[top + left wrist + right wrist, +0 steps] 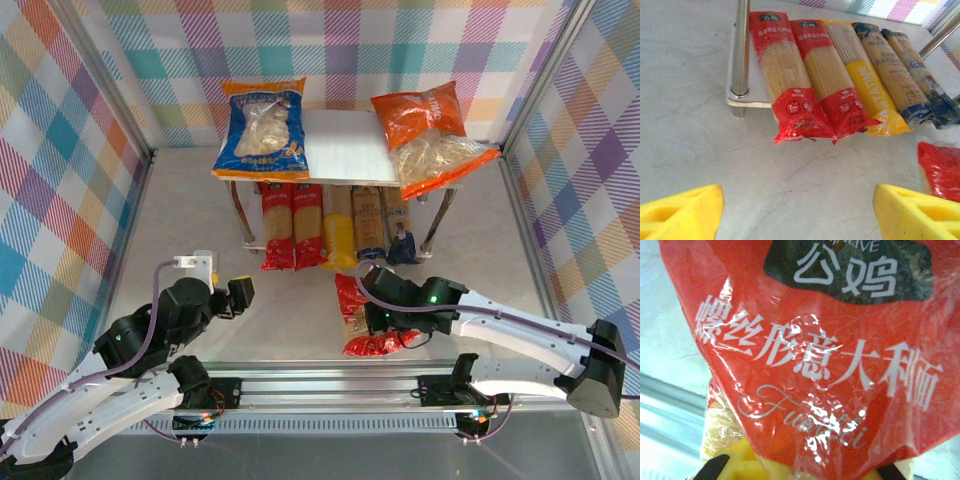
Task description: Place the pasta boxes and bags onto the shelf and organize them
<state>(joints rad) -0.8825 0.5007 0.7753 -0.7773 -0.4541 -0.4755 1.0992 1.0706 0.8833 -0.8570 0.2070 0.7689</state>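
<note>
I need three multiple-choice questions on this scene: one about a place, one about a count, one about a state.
1. Where is the red bag? A) on the top board B) in the right gripper C) on the lower board
2. How many long packs lie on the lower board of the shelf? A) three B) five C) seven
3. The left end effector is: A) open, empty B) shut on a pack C) holding a bag
Answers: 1 B, the right gripper holds it over the table in front of the shelf. 2 B, two red, one yellow, two blue-ended. 3 A, its yellow fingers stand apart over bare table.
</note>
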